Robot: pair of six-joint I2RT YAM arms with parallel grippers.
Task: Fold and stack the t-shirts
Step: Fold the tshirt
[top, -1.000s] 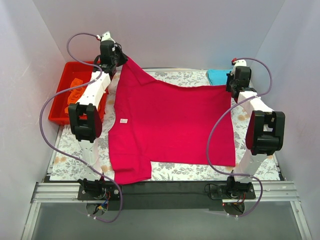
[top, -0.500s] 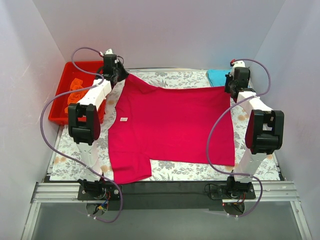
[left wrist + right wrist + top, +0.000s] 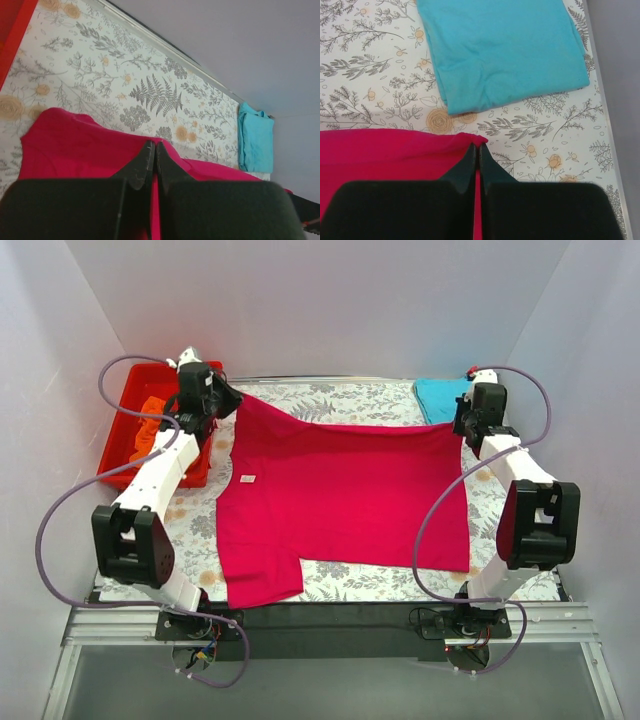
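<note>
A crimson-pink t-shirt (image 3: 340,490) lies spread over the floral table cloth, its far edge lifted. My left gripper (image 3: 226,400) is shut on its far left corner, seen in the left wrist view (image 3: 155,145). My right gripper (image 3: 462,426) is shut on its far right corner, seen in the right wrist view (image 3: 476,146). A folded turquoise t-shirt (image 3: 438,393) lies at the far right, also in the right wrist view (image 3: 505,47) and the left wrist view (image 3: 256,137). An orange t-shirt (image 3: 150,425) sits crumpled in the red bin.
The red plastic bin (image 3: 122,445) stands at the far left beside the floral cloth (image 3: 350,395). White walls close in the table on three sides. A metal rail runs along the near edge by the arm bases.
My left arm swung outward to the left, dragging the shirt's far left corner toward the near side. The right gripper moved slightly toward the near side with its corner.
</note>
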